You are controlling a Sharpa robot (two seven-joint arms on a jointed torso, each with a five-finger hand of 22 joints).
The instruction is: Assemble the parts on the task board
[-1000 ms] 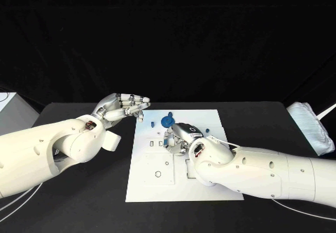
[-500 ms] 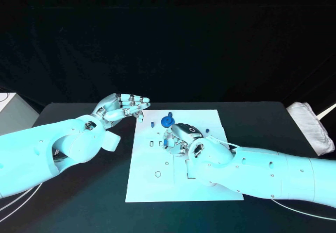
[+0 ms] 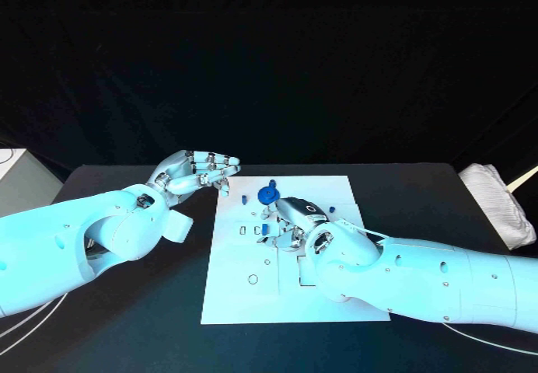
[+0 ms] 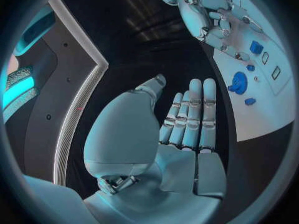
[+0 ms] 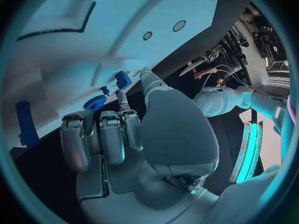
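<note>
The right hand [image 3: 294, 221] lies over the middle of the task board [image 3: 337, 299] and hides what is under its palm; its fingertips do not touch the small blue part [image 3: 264, 228] at 9 o'clock of it. The right arm covers part of the board's right edge. The round blue part [image 3: 268, 193] is a disc with a ridged rim.

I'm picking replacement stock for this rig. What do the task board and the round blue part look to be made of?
The task board looks like rigid plastic or painted sheet with a matte white finish: flat, evenly pale, with crisp cut-out slots and no glare. The round blue part looks like moulded or printed plastic: solid uniform blue, with a ridged rim in the left wrist view. Neither can be confirmed from looks alone.
</note>
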